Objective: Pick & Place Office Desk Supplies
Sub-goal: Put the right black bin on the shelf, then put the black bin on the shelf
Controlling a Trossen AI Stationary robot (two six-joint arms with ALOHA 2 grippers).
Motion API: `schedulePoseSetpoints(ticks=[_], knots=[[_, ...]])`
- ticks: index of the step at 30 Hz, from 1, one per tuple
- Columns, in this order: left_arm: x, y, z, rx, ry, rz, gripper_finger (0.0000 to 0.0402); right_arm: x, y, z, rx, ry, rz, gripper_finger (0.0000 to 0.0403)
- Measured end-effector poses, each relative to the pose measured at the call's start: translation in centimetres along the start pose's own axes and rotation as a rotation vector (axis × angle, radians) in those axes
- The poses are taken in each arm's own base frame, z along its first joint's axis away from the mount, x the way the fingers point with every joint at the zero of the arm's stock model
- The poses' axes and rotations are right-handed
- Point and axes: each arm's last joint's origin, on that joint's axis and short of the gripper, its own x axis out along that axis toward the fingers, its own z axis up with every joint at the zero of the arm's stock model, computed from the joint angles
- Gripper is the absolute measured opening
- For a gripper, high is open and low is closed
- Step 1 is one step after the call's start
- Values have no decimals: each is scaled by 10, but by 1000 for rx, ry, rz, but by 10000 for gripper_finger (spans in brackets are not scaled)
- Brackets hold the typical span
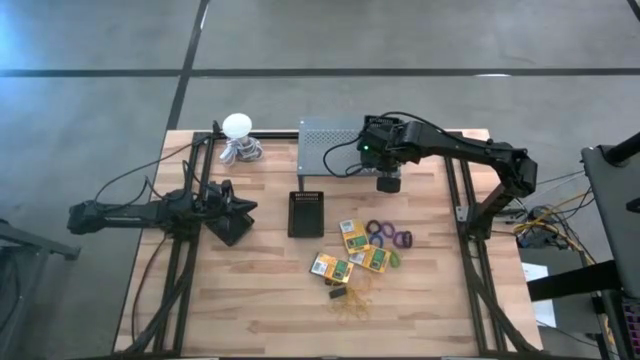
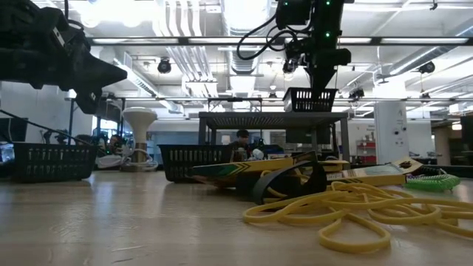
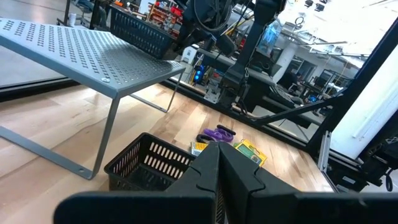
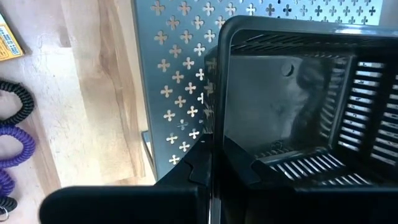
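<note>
High view: the right gripper [image 1: 388, 181] sits over the near right corner of the grey metal stand [image 1: 330, 146], its fingers pinching the wall of a small black basket [image 4: 298, 112] resting on the stand. Crayon boxes [image 1: 352, 235], coiled rings [image 1: 388, 234] and yellow rubber bands [image 1: 352, 298] lie near centre. A second basket [image 1: 306, 213] stands left of them. The left gripper [image 1: 232, 212] waits at left, fingers pressed together.
</note>
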Motion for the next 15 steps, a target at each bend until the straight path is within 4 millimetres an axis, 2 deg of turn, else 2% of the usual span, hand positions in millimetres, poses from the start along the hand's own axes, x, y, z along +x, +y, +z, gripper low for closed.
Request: schedulePoseSetpoints(ticks=[15], knots=[[0, 0, 0, 0, 0, 0, 15, 0, 0, 0, 6, -2, 2, 104]])
